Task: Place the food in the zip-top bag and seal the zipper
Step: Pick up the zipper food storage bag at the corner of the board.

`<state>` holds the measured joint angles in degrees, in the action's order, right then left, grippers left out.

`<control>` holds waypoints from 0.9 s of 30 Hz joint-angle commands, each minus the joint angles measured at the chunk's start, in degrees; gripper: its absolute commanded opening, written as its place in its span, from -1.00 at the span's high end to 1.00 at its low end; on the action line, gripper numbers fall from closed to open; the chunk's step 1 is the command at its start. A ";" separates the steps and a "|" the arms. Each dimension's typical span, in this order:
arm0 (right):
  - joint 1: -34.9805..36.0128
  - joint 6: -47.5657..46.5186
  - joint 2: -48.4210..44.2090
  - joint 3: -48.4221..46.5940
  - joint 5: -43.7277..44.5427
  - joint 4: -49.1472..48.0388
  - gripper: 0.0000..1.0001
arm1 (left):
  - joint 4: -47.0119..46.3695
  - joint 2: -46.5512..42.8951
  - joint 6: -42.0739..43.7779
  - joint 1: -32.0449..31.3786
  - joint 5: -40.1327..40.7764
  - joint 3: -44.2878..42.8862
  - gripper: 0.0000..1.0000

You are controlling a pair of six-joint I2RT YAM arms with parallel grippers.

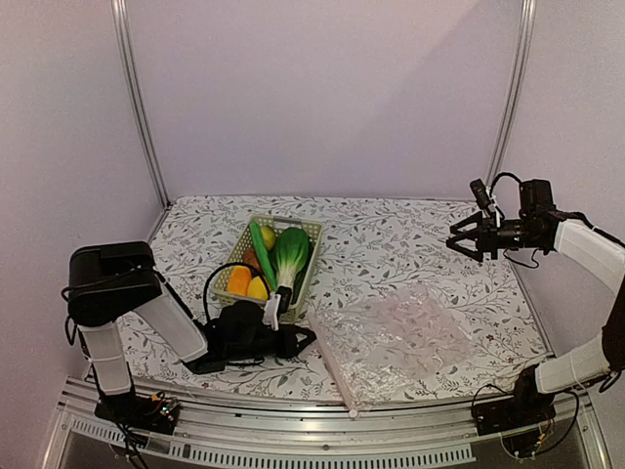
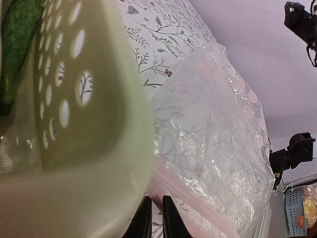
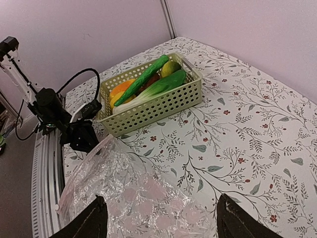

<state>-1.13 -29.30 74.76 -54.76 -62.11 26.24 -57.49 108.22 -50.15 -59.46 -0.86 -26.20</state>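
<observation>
The food lies in a pale green basket: a cucumber, a bok choy, and orange and yellow pieces. It also shows in the right wrist view, with the cucumber on top. The clear zip-top bag lies flat to the right of the basket, with nothing inside it. Its pinkish zipper runs along the left edge. My left gripper sits low at that edge, its fingers almost together at the end of the zipper. My right gripper is open and empty, high above the bag.
The basket wall fills the left of the left wrist view, close to the fingers. A floral cloth covers the table. Metal frame posts and purple walls close in the back and sides. A rail runs along the near edge.
</observation>
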 commanded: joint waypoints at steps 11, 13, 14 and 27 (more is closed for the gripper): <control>4.12 -0.57 -0.84 -3.91 4.80 4.80 -0.40 | 10.92 -6.57 13.90 -4.76 3.70 -13.37 1.00; 5.37 -0.54 -0.70 -6.48 5.52 6.76 -0.40 | 17.57 -8.41 15.45 -5.27 5.36 -17.16 1.00; 5.92 -0.30 -0.43 -7.93 5.92 7.67 -0.39 | 19.84 -8.99 15.73 -5.34 6.40 -19.06 1.00; 11.18 8.32 -1.03 -19.76 14.45 5.96 -0.36 | 39.73 -6.35 8.89 -2.65 18.61 -40.38 1.00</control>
<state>9.10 -25.45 74.72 -72.90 -53.47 33.69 -26.15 99.83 -37.15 -63.86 13.67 -62.54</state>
